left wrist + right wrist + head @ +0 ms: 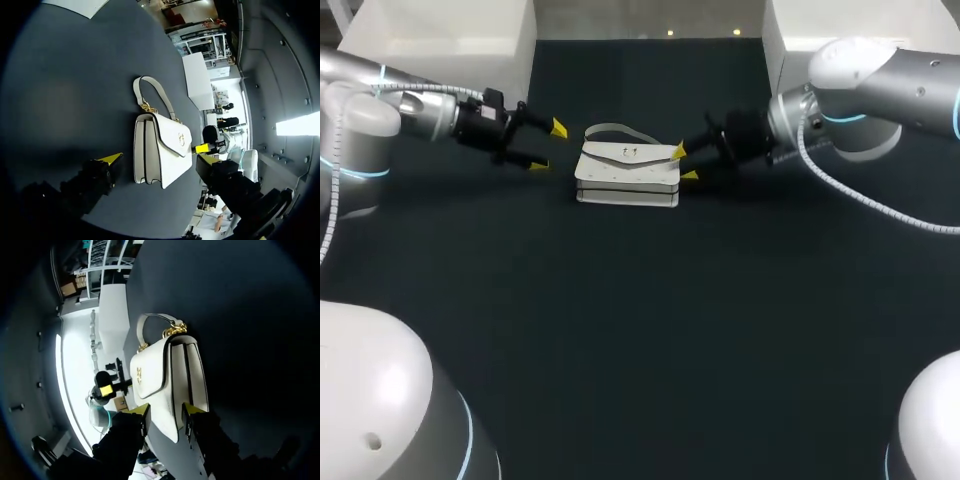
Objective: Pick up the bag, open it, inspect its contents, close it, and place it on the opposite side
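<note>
The bag (628,172) lies flat on the dark table (640,330) between the two grippers. Its flap (628,156) is up and shut and its handle (610,128) is flopped on the table at the bag's far side, so by the look of it nothing is lifted or opened yet. The right gripper (683,163) is at the bag's right end, fingers partly apart and straddling that end near a corner, with one yellow tip by the flap's edge and the other against the side panel. I'd guess it sits there because the end gives a narrow, firm edge to bite, where the broad flap face offers nothing to grip. I can't see both tips pressing in, so I'd call it poised around the bag, not clamped on it. The left gripper (548,147) hangs just off the bag's left end, clear of it, with fingers spread wide and pointed at the bag. It is drawing back from the bag, though once the right end is held, a wide-open gripper on the left is well placed to take the flap or the other end. With the handle on the far side, it is out of the way of both grippers. The risk I see is the bag skating leftward if the right tips close unevenly, since nothing braces its left end.
</note>
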`<state>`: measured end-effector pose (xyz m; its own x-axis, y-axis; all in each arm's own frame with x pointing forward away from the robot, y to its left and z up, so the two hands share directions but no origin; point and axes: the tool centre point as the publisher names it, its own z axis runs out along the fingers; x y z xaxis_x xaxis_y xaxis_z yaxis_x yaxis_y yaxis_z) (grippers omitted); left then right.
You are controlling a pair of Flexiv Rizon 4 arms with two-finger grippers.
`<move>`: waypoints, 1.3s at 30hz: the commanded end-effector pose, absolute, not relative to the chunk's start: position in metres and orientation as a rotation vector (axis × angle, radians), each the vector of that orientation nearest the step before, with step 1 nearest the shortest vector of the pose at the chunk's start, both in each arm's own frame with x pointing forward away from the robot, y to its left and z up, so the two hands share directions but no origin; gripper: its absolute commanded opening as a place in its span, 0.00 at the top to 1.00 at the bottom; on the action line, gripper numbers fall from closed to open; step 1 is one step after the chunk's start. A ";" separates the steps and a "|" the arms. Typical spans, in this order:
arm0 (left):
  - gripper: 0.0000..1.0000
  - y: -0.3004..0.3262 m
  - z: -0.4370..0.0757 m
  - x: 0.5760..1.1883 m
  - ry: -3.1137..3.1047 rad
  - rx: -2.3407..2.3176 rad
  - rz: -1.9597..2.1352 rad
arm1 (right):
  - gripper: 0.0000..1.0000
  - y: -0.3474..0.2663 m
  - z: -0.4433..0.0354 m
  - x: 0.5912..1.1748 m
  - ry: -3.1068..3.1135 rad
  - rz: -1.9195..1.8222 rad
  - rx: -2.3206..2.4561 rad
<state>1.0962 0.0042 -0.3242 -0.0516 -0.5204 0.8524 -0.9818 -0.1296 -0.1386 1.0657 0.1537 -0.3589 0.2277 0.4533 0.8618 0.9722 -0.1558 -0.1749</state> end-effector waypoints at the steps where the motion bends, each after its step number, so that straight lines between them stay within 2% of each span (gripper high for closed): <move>1: 0.00 0.012 -0.318 1.086 -1.586 1.765 1.157 | 0.63 0.155 -0.362 1.064 -1.326 -0.853 -1.742; 4: 0.00 0.019 -0.318 1.086 -1.583 1.784 1.158 | 0.67 0.157 -0.364 1.064 -1.322 -0.855 -1.737; 9: 0.00 0.028 -0.317 1.085 -1.588 1.811 1.146 | 0.80 0.161 -0.364 1.067 -1.319 -0.864 -1.723; 12: 0.00 0.032 -0.316 1.084 -1.592 1.830 1.140 | 0.93 0.162 -0.363 1.070 -1.317 -0.870 -1.716; 13: 0.00 0.034 -0.316 1.084 -1.593 1.836 1.138 | 1.00 0.163 -0.363 1.070 -1.315 -0.872 -1.713; 21: 0.00 0.045 -0.318 1.085 -1.622 1.876 1.089 | 1.00 0.156 -0.363 1.071 -1.326 -0.887 -1.689; 31: 0.00 0.068 -0.302 1.088 -1.745 1.984 0.939 | 1.00 0.104 -0.352 1.080 -1.379 -0.920 -1.724; 39: 0.00 0.087 -0.291 1.089 -1.907 2.077 0.641 | 1.00 0.068 -0.346 1.080 -1.434 -0.878 -1.720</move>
